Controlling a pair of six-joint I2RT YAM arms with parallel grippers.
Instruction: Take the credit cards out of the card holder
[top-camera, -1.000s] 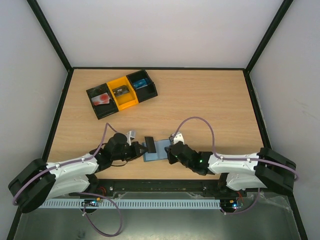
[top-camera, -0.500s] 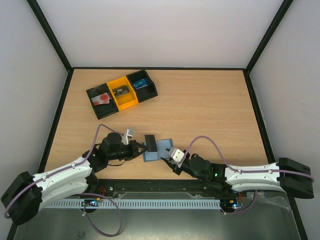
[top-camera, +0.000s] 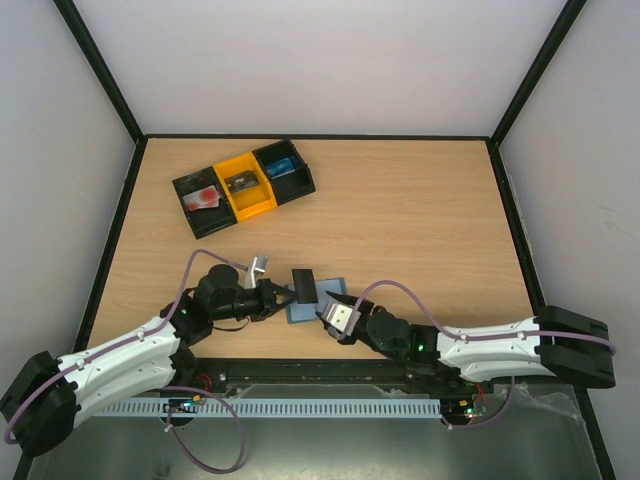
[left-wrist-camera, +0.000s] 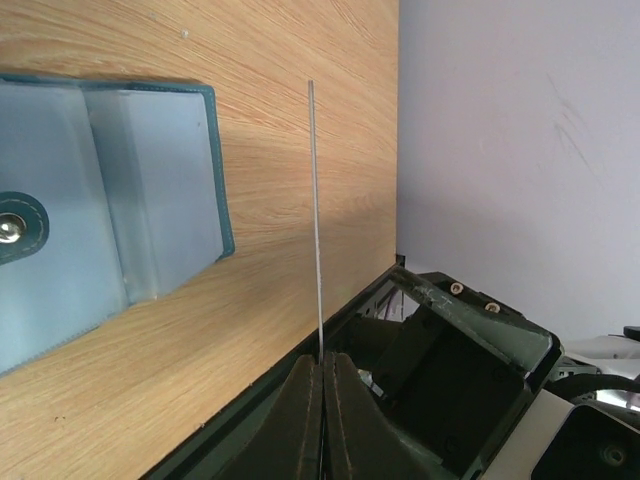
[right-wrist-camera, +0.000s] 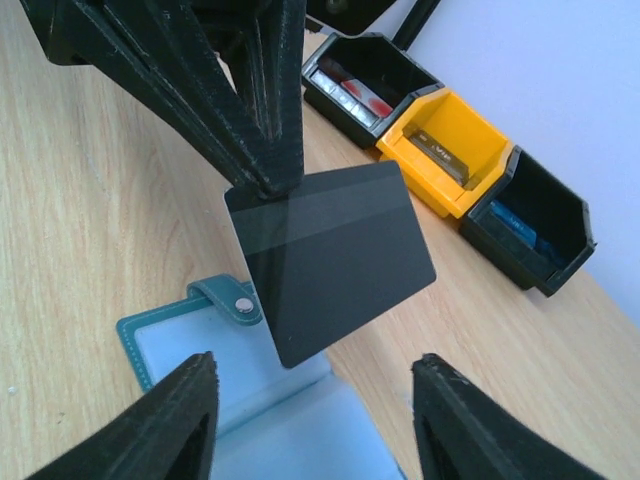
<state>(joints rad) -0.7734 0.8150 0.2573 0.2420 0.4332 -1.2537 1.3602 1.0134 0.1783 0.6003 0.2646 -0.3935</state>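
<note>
While left fingers (top-camera: 283, 296) pinch a dark card (top-camera: 302, 284) pointing straight out above the card holder (top-camera: 322, 294), right fingers (right-wrist-camera: 175, 420) stand spread.

1. Left gripper (top-camera: 283, 294) pinches a dark card (top-camera: 302, 284) above the blue-grey holder (top-camera: 320, 296).
2. Right gripper (top-camera: 333, 316) sits at the holder's near right corner.
3. Tray (top-camera: 255, 208) lies far left, with a red card (top-camera: 203, 197) in its left bin.

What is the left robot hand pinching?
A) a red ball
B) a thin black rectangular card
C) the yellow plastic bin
B: the left gripper is shut on a corner of the thin black rectangular card, holding it above the open blue-grey card holder.
</note>
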